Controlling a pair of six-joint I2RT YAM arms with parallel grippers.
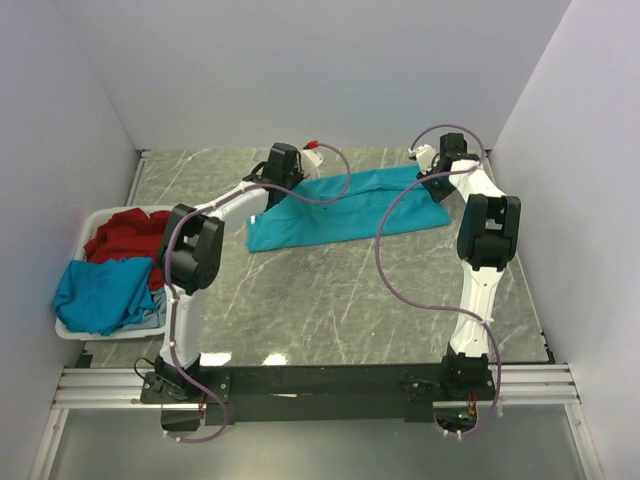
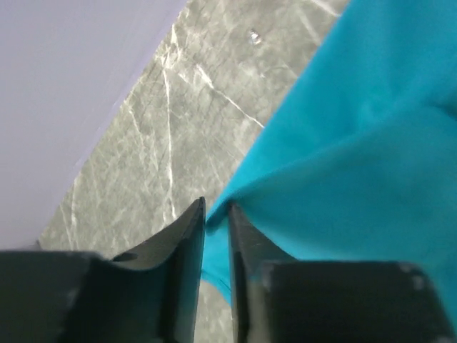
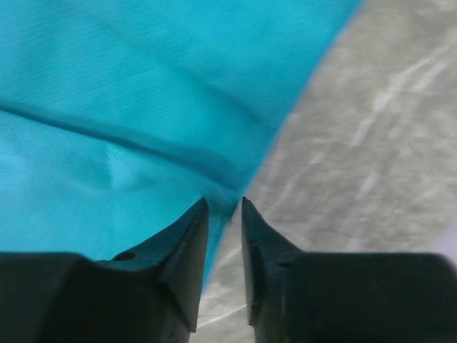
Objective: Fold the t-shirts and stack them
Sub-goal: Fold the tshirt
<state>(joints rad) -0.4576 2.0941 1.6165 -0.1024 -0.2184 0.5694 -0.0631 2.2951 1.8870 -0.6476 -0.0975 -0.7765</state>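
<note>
A teal-blue t-shirt (image 1: pixel 340 210) lies as a long band across the far half of the table. My left gripper (image 1: pixel 272 192) is at its far left end, jaws slightly apart with teal cloth showing between them in the left wrist view (image 2: pixel 216 207). My right gripper (image 1: pixel 435 182) is at the shirt's far right end. In the right wrist view (image 3: pixel 224 204) its jaws stand narrowly apart, with the cloth's edge (image 3: pixel 143 107) drawn to a point between the tips. A red t-shirt (image 1: pixel 130 235) and a blue one (image 1: pixel 105 290) lie crumpled in the basket.
The white plastic basket (image 1: pixel 75 330) stands at the table's left edge beside the left arm. White walls close in the left, far and right sides. Purple cables loop over the shirt and the table's right half.
</note>
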